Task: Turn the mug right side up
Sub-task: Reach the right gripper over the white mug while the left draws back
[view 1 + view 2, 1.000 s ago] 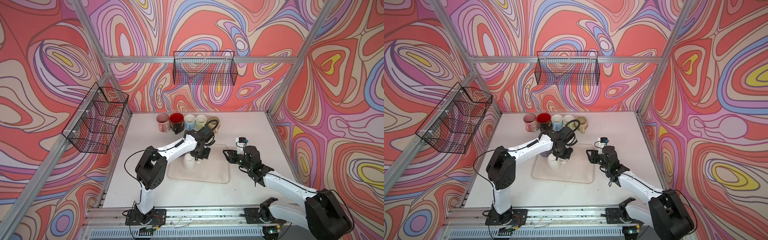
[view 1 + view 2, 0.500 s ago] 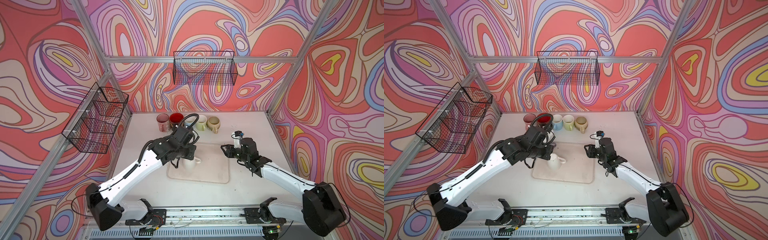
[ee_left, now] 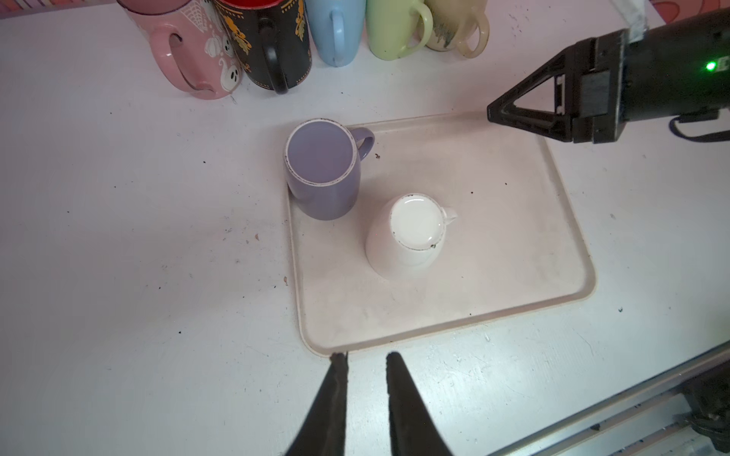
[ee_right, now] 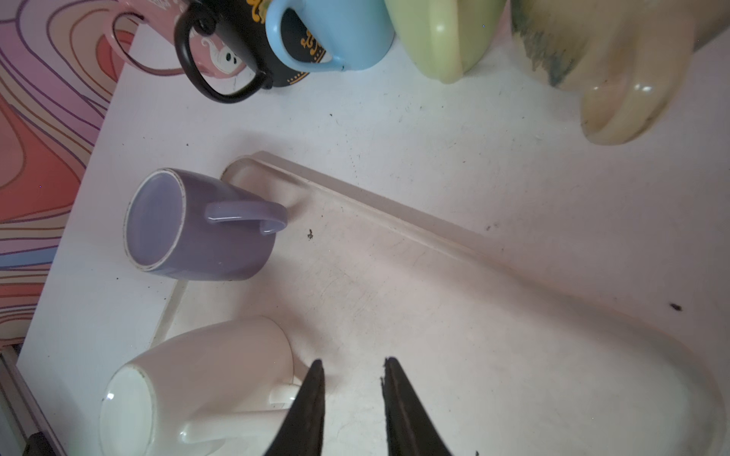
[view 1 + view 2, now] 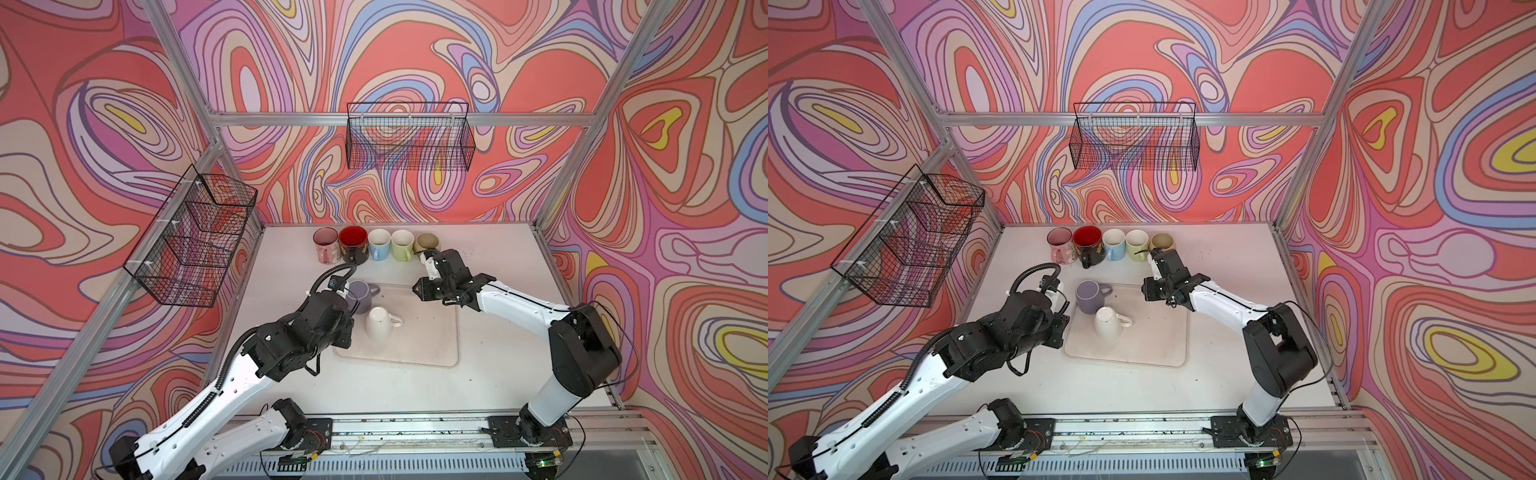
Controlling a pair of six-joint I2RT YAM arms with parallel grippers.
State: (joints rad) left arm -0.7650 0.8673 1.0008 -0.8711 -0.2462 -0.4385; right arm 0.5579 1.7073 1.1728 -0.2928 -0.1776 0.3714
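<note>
Bare and open over the tray (image 5: 424,340) from 1 round to 6 o'clock, with free counter (image 5: 498,353) beyond at 3 and 6 o'clock. Crowded at the tray's 10 o'clock corner by the purple mug (image 5: 360,297) and, just beside it toward the centre, the white mug (image 5: 378,322), both bottom-up, with only a slim gap between. Hemmed at 12 o'clock by the row of five mugs (image 5: 377,245), at 1 o'clock by the right end effector (image 5: 417,288) over the rim, and at 8 o'clock by the left end effector (image 3: 365,357) and the left arm (image 5: 299,332).

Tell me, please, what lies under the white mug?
The white mug stands mouth-down on the beige tray; whatever its mouth covers cannot be seen.
</note>
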